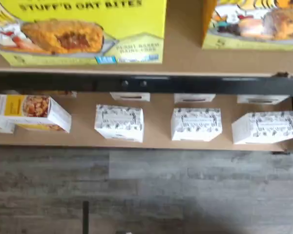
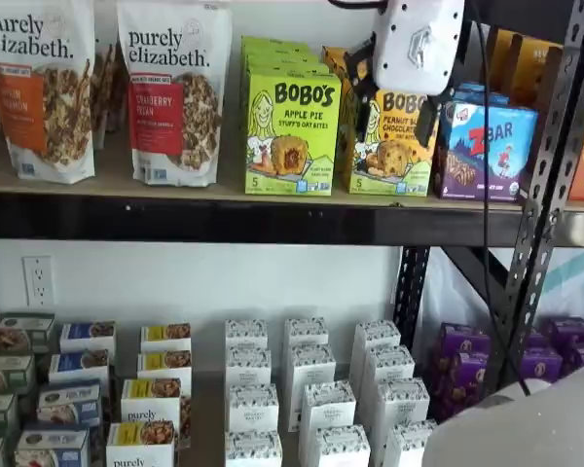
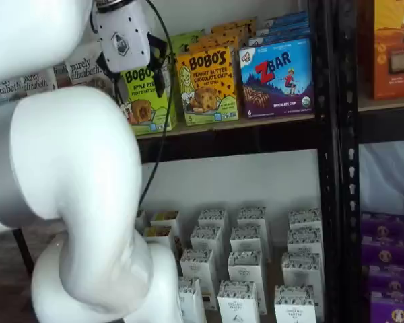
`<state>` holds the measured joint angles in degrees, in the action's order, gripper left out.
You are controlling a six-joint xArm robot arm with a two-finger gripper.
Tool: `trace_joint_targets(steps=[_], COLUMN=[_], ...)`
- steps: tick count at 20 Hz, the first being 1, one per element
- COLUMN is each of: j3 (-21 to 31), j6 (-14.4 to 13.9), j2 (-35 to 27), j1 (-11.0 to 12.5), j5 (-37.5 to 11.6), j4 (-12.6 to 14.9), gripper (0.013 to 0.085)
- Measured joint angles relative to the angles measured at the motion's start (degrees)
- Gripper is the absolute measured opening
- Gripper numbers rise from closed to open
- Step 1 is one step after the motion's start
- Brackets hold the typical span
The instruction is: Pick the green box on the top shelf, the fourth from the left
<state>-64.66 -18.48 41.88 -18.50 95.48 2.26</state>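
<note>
White arm segments (image 3: 74, 202) fill the foreground in a shelf view, and above them the end effector (image 3: 131, 70) hangs in front of the green box (image 3: 148, 101), its black fingers seen side-on so I cannot tell whether they are parted or closed. That green box (image 2: 292, 131) stands upright on the top shelf (image 2: 224, 216), just beside the orange-yellow Bobo's box (image 2: 394, 146), which the end effector (image 2: 394, 102) partly covers.

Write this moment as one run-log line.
stage: approach | target: green box standing on top shelf, untouched | pincer: before the boxes, state unclear
</note>
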Motion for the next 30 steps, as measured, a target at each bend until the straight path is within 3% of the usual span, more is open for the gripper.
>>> trace_joint_targets(steps=[18, 30], j3=[-6.1, -11.2], j6=[-0.7, -3.3], j2=[-7.8, -15.0], j1=[-1.1, -3.5], j5=[-10.5, -14.0], j4=[-1.3, 1.8], gripper=[0.085, 0.085])
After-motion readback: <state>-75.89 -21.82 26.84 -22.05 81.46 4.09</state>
